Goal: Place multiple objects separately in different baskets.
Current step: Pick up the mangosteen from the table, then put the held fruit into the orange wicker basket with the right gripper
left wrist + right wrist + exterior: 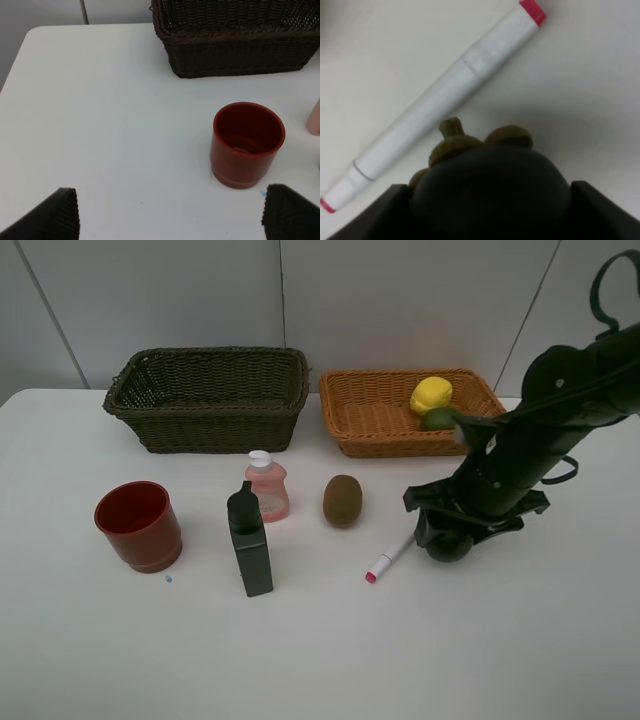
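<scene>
Marker [445, 95] — white, pink-tipped — lies beside blackish round fruit [490, 187] gripped by right tool [448, 538]; left tool [172, 215] stands wide open.

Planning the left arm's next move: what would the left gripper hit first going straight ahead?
Probably the red cup, standing ahead of the left gripper, slightly off its centre line; the dark basket lies beyond. Depth is unclear, so it may touch the table first.

Slants the right arm [560, 405] down from the far right to the surface [320, 660]. Grips the blackish round fruit [490, 197] in the right end effector [447, 537], jaws against both its sides. Holds the left end effector [175, 217] over the surface, fingers [55, 215] spread wide, gripping nothing.
</scene>
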`<state>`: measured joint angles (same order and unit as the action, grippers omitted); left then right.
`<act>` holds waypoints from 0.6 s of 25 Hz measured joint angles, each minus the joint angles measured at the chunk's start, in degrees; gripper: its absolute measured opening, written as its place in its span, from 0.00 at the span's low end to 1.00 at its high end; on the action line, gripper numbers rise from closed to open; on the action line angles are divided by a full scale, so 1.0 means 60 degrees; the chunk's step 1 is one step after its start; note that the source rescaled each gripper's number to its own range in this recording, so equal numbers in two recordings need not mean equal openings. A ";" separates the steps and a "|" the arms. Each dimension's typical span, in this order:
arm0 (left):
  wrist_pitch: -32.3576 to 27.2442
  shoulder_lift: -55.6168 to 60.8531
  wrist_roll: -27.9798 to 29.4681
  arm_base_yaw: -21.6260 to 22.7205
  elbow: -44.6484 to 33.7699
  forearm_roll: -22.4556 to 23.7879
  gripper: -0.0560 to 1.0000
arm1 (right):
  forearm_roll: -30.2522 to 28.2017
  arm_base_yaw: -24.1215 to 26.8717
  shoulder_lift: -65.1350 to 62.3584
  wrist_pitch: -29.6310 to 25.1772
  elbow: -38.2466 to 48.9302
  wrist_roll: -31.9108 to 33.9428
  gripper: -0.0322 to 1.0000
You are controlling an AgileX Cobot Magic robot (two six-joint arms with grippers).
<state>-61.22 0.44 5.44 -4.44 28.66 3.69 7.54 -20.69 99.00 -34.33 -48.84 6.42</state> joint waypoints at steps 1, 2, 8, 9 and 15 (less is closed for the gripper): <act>0.0000 0.0000 0.0000 0.0000 0.0000 0.0000 0.95 | -0.0009 0.0000 -0.0206 -0.0157 -0.0011 0.0000 0.65; 0.0000 0.0000 0.0000 0.0000 0.0000 0.0000 0.95 | -0.0029 0.0000 -0.0428 -0.0291 -0.0041 0.0000 0.65; 0.0000 0.0000 0.0000 0.0000 0.0000 0.0000 0.95 | -0.0313 0.0000 -0.1671 -0.1215 -0.1008 0.0000 0.65; 0.0000 0.0000 0.0000 0.0000 0.0000 0.0000 0.95 | -0.0420 0.0000 -0.1820 -0.1372 -0.1282 0.0000 0.65; 0.0000 0.0000 0.0000 0.0000 0.0000 0.0000 0.95 | -0.1364 0.0000 -0.1979 -0.1694 -0.2963 0.0367 0.65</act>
<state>-61.22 0.44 5.44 -4.44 28.66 3.69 -0.64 -20.69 87.12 -44.50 -66.62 8.63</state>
